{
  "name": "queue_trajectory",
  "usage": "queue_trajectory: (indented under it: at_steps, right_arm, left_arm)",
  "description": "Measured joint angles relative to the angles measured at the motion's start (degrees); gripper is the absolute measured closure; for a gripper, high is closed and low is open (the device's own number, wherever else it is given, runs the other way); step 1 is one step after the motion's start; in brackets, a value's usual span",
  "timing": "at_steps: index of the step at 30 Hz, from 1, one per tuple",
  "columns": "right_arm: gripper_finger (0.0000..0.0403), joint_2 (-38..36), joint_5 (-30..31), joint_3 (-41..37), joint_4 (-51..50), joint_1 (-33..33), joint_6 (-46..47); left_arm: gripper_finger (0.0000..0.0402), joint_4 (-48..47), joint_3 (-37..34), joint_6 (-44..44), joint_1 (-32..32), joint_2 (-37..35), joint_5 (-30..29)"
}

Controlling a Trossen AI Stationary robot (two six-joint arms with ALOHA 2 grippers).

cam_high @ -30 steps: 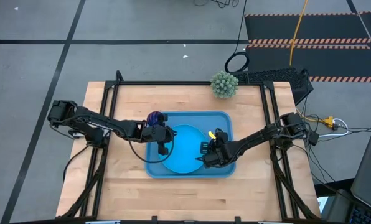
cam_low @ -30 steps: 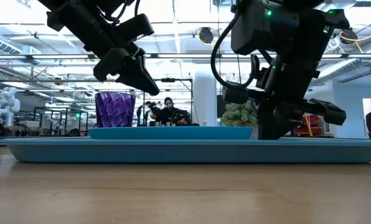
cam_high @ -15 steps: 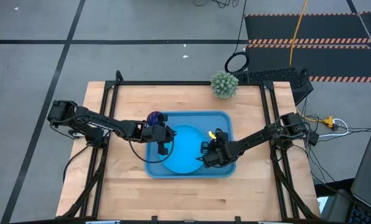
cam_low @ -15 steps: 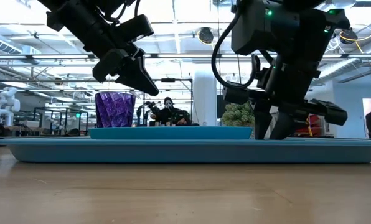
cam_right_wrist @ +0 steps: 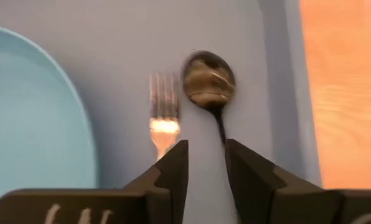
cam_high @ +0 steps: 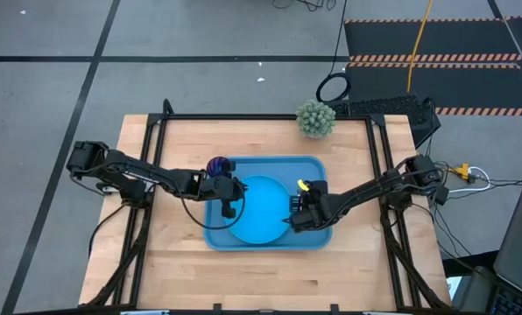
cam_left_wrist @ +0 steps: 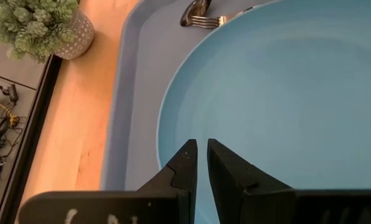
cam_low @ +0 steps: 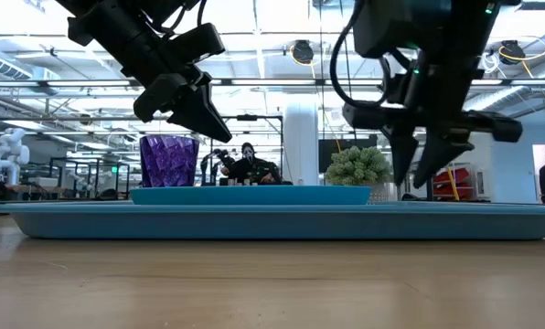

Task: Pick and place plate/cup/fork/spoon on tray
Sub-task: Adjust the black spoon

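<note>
On the tray [cam_high: 243, 238], the spoon [cam_right_wrist: 208, 83] lies beside the fork [cam_right_wrist: 164, 112], just ahead of the right gripper [cam_right_wrist: 204, 163], whose fingers are parted, holding nothing. Left gripper [cam_left_wrist: 201, 163] hovers over the plate [cam_left_wrist: 285, 99], fingers narrowly apart, empty.

In the right wrist view, the slim dark grey metal spoon [cam_right_wrist: 209, 84] looked smeared, its handle vanishing behind that arm's own dark fingers, and the fork's silver tines [cam_right_wrist: 164, 109] were equally soft, with the yellow handle hidden below. From above, both utensils were covered by the right gripper [cam_high: 301, 213], and only a speck of yellow [cam_high: 302, 185] showed. In the left wrist view, the round sky-blue plate [cam_left_wrist: 285, 93] was cut off by the picture's edges, and the potted green plant [cam_left_wrist: 39, 28] ran past the corner.
</note>
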Motion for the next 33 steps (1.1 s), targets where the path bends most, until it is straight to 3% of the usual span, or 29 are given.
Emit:
queue_trajectory:
  at_steps: [20, 33]
  right_arm:
    - [0.0313, 0.0, 0.2, -9.4, 12.0, -1.7, -2.9]
    - [0.0319, 0.0, 1.4, -9.6, 12.7, -3.5, -7.7]
  left_arm:
    - [0.0360, -0.3, 0.0, 0.0, 0.0, 0.0, 0.0]
    - [0.0360, -0.5, 0.0, -0.1, 0.0, 0.0, 0.0]
